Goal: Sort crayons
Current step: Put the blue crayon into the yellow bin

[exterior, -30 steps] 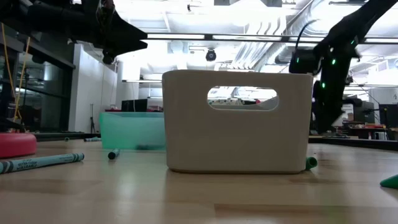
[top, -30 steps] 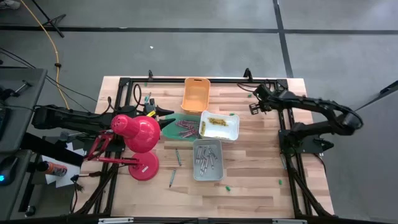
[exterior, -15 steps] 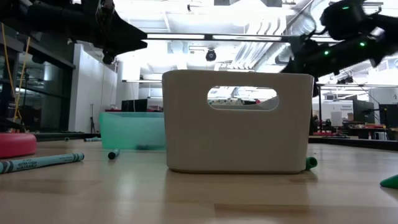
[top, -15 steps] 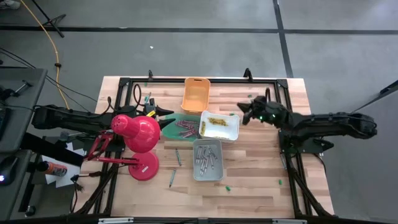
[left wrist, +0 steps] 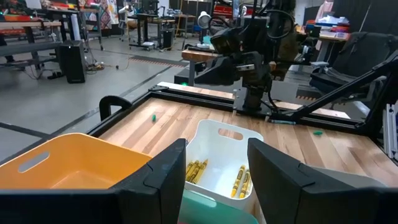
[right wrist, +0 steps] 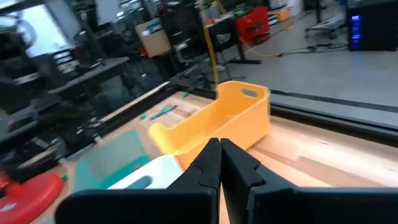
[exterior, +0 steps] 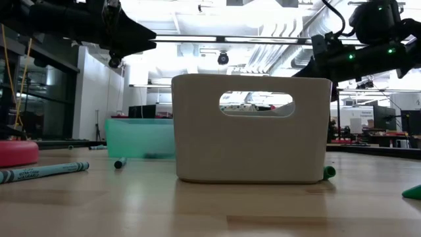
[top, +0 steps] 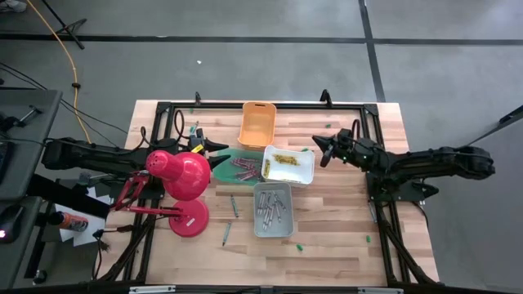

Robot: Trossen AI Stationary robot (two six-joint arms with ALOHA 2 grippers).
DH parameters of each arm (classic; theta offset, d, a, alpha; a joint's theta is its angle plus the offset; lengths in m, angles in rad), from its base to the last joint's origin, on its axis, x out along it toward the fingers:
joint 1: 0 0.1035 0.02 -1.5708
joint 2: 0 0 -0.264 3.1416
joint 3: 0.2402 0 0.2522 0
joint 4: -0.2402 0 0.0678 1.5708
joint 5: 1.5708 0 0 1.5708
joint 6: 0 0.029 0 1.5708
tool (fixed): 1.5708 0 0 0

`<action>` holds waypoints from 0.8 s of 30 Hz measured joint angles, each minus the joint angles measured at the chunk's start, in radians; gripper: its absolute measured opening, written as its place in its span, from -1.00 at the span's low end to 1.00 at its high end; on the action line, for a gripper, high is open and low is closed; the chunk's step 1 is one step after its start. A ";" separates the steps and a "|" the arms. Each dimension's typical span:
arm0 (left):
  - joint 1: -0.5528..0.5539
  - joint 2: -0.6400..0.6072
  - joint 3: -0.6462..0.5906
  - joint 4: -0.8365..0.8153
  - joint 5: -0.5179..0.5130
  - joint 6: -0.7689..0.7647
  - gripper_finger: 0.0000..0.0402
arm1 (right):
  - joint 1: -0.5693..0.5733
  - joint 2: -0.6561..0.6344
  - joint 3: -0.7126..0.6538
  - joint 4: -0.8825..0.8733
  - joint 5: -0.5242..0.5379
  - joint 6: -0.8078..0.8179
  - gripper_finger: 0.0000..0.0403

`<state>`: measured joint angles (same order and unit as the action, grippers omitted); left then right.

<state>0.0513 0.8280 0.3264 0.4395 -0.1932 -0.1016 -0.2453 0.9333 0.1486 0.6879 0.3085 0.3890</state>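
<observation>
The right tool [top: 324, 150], closed and empty, hovers at three o'clock of the white bin [top: 288, 165] holding yellow crayons [top: 283, 157]. The left tool [top: 219, 153], open, hangs at nine o'clock over the green bin [top: 237, 155]. Grey crayons [top: 270, 206] fill the grey bin [top: 285, 229].

Right gripper [top: 319, 151], fingers pressed together, hangs just beside the white bin [top: 288, 165]; bare wood below and behind it. Orange bin [top: 257, 124] stands ahead, to one side.
</observation>
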 joint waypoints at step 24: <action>0.001 0.000 0.000 0.028 0.000 -0.026 -0.20 | -0.294 0.494 0.637 -1.013 -0.380 -0.371 -0.23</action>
<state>0.0521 0.8284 0.3267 0.4680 -0.1935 -0.1275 -0.5390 1.4273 0.7858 -0.3250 -0.0714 0.0179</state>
